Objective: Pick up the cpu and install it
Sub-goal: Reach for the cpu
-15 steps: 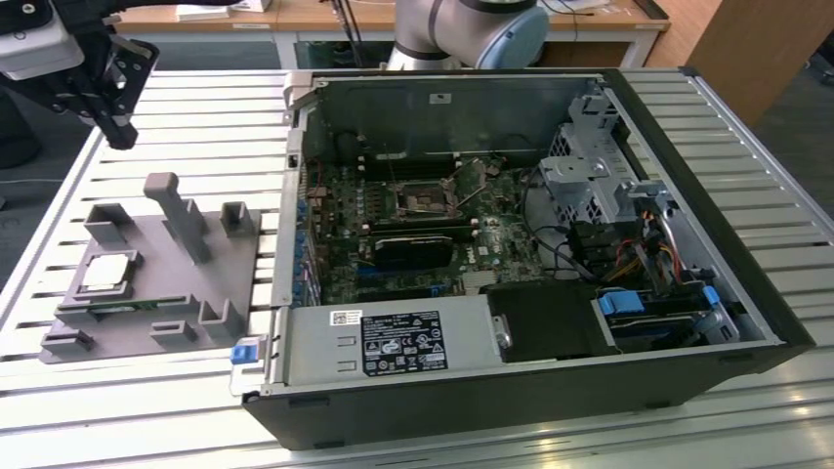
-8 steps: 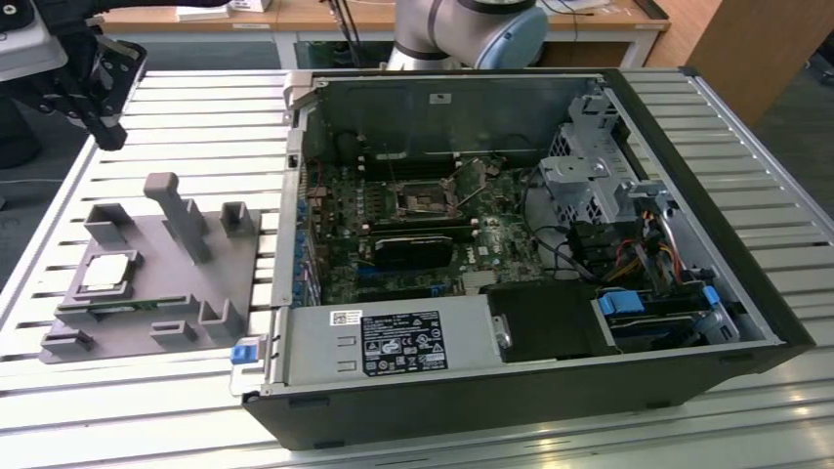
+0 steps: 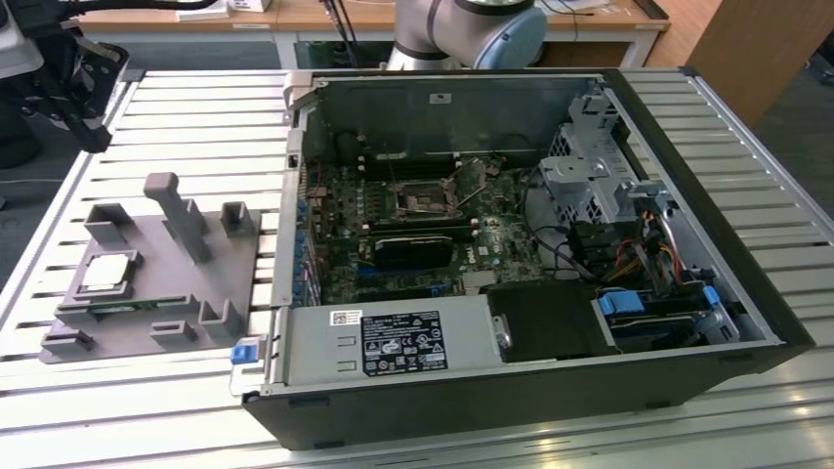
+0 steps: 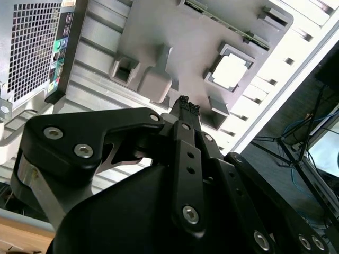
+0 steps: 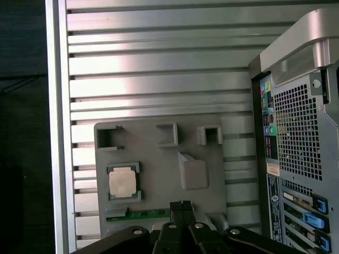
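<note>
While the cpu [image 5: 123, 181] lies in a recess of the grey tray [image 5: 153, 159], gripper [image 5: 180, 205] hangs above that tray, jaws pressed together, empty; pickup not begun, socket [image 3: 424, 202] apparently vacant

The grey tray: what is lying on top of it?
The cpu sits in a square pocket, a green memory stick beside it. The gripper hides part of the tray.

Lighting is bright overall. The slatted surface [image 5: 159, 58] throws broad glare bands in the first wrist view. The cpu [image 4: 231, 71] washes out almost white in the second wrist view. The computer case interior [image 3: 443, 205] sits in shadow in the exterior view. Focus is adequate.
</note>
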`<state>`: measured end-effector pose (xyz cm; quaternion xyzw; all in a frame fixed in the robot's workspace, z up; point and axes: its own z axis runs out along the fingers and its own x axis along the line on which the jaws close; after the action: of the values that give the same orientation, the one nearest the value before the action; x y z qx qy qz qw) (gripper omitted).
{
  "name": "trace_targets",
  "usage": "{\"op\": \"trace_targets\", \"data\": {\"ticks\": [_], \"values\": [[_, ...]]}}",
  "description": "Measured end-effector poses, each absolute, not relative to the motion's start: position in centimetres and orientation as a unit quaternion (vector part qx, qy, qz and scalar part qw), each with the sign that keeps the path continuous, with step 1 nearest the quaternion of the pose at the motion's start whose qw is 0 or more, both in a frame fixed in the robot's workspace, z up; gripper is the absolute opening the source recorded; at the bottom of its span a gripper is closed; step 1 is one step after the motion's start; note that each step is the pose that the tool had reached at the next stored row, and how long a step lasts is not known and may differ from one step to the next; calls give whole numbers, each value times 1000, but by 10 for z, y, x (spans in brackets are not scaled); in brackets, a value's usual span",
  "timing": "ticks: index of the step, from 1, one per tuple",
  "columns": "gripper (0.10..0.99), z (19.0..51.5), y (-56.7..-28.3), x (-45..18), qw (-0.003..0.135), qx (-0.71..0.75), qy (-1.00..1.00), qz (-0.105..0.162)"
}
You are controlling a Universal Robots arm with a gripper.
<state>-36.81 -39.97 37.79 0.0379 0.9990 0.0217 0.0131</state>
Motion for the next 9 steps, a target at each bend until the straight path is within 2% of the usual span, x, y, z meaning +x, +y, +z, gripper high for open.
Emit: {"op": "trace_targets", "data": {"ticks": [9], "values": [[106, 377, -402, -380, 13, 38, 999, 22]]}}
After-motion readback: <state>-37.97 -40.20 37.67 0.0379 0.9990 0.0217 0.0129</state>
